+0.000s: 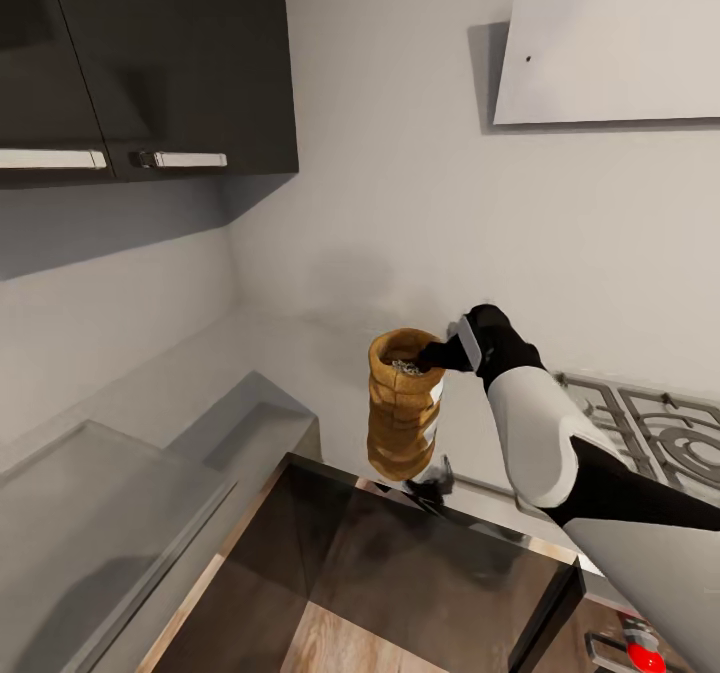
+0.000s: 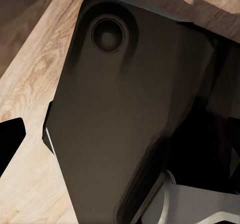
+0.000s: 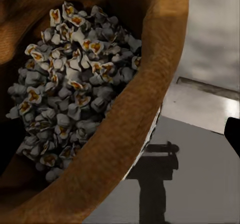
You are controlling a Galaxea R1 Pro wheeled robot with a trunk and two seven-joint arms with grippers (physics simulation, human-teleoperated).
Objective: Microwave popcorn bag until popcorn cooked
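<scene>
Nearest the right wrist camera: the popcorn, a heap of pale grey-white puffed pieces with orange centres, lying inside the popcorn bag just under its thick rolled rim.

Right fingers: open, on either side of the bag's rim, as the right wrist view shows. The dark fingers straddle the rim on the side toward the arm. The bag stands upright on the countertop, its base near the reflective dark surface below; a reflection of the bag and fingers shows on that surface.

Outward from the fingers: the white and black right forearm runs back toward the lower right. Beyond it lies the gas hob with its grates. Dark wall cabinets hang at upper left and a pale hood panel at upper right.

Left fingers: the left wrist view gives a dark angular body panel over the wood floor; whether these fingers are open or closed cannot be told.

Assessment: the contents already look popped, so heating appears to be done and the step in hand is the grasping of the filled bag, which still stands on the countertop. Next move calls for closing the fingers on the rim, then lifting the bag off the countertop, keeping it level so nothing spills.
</scene>
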